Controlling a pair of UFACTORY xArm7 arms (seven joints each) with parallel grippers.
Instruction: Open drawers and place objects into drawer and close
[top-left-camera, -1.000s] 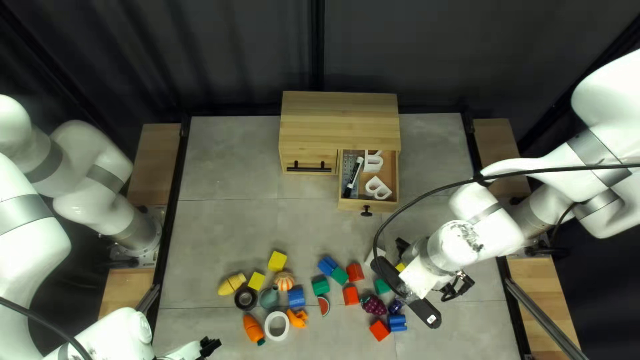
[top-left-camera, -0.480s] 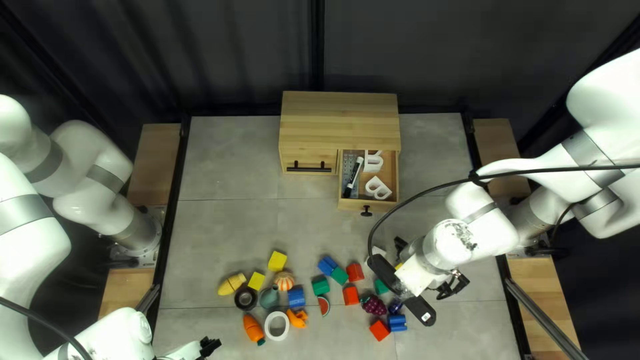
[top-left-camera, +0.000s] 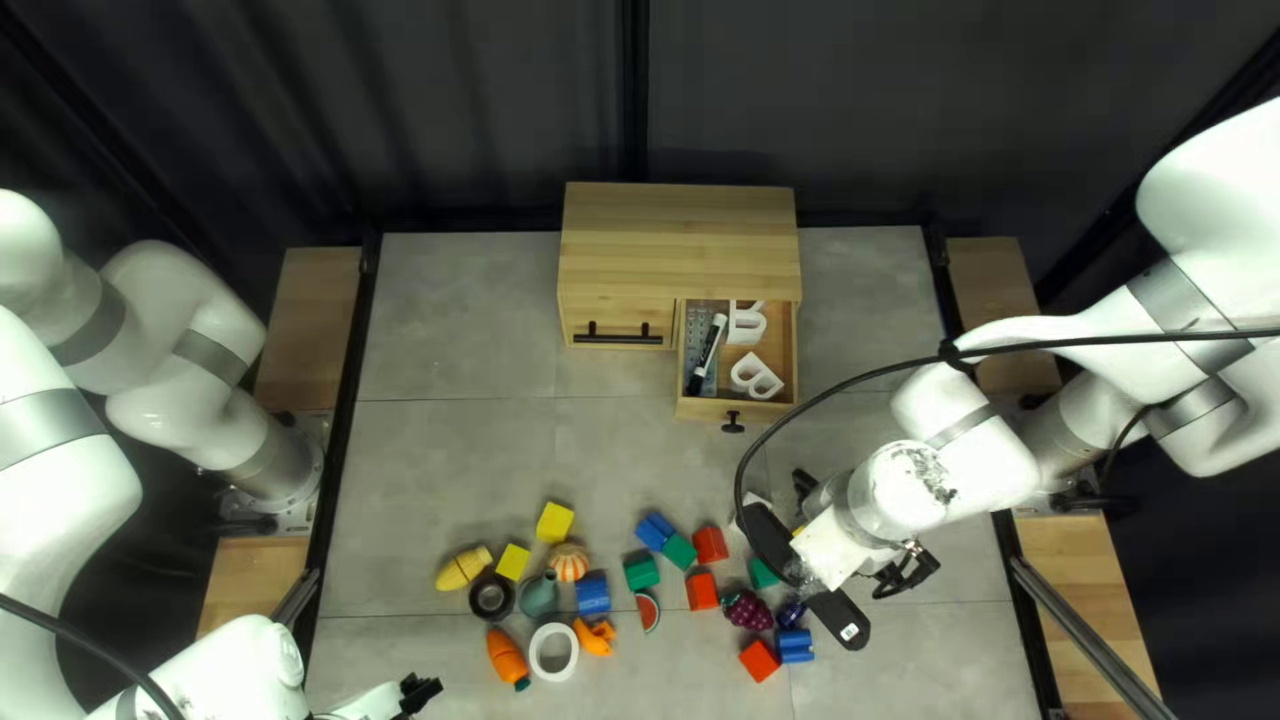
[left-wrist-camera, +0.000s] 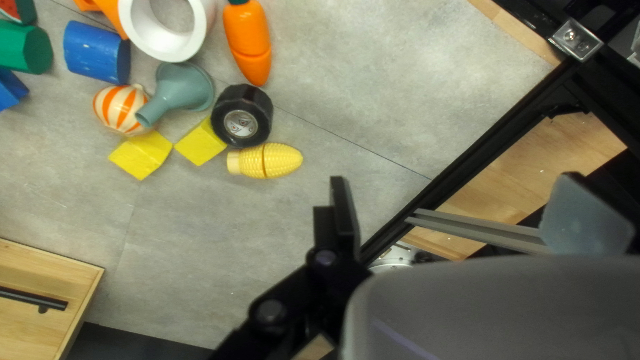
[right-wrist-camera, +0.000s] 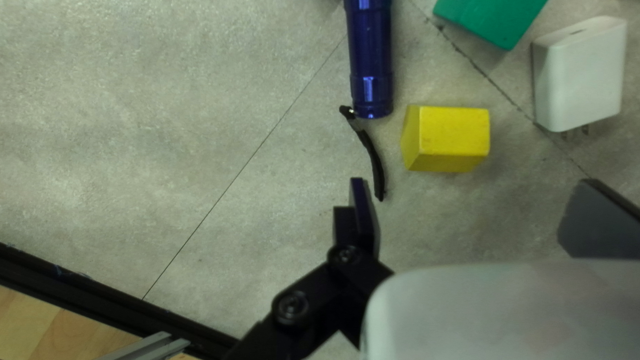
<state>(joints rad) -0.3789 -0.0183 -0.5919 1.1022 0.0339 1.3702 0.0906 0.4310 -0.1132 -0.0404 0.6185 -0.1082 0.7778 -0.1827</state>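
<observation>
The wooden cabinet (top-left-camera: pixel 680 240) has its right drawer (top-left-camera: pixel 704 411) pulled out, holding a marker (top-left-camera: pixel 712 350) and white letter-like pieces (top-left-camera: pixel 756 376). Its left drawer (top-left-camera: pixel 582 334) is shut. My right gripper (top-left-camera: pixel 834 550) hangs over the right end of the scattered objects. In the right wrist view my right gripper (right-wrist-camera: pixel 472 183) is open; ahead lie a yellow block (right-wrist-camera: pixel 445 139), a white charger (right-wrist-camera: pixel 580 73) and a blue flashlight (right-wrist-camera: pixel 371 63). My left gripper (top-left-camera: pixel 419 691) is near the table's front edge; in its wrist view that gripper (left-wrist-camera: pixel 457 180) is open and empty, beside toy corn (left-wrist-camera: pixel 265 161).
Toy food, blocks and household items cover the front middle, including a black tape roll (top-left-camera: pixel 491 596), white ring (top-left-camera: pixel 554 650), toy carrot (top-left-camera: pixel 507 659), grapes (top-left-camera: pixel 747 611) and red block (top-left-camera: pixel 759 660). A black cable (top-left-camera: pixel 854 387) from my right arm arcs beside the open drawer.
My right gripper has shifted slightly toward the left of the top left view, its cable along with it. My left arm, the drawers and the loose objects look unmoved.
</observation>
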